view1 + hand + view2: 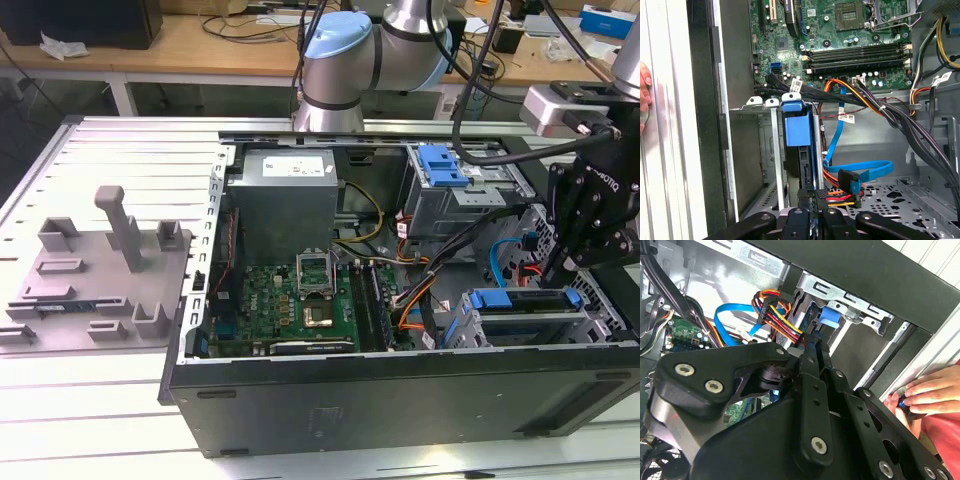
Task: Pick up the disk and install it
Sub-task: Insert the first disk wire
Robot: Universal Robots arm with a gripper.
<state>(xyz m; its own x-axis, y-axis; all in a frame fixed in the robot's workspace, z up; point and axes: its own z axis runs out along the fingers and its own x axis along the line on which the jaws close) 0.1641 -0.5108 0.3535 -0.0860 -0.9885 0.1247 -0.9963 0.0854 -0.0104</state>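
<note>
Exterior view, left to right: grey fixture plate; open computer case with green motherboard; the disk, blue-framed, on edge in a bay at the case's near wall; gripper just above its end toward the exterior view's right, claw state cannot be told.

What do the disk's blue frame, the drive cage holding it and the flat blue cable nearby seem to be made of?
The disk frame looks like moulded plastic: even matte blue, rounded edges. The drive cage seems bare sheet metal: grey, dull sheen, folded tabs. The flat blue cable is probably flexible plastic sheathing: it curves smoothly with slight gloss.
</note>
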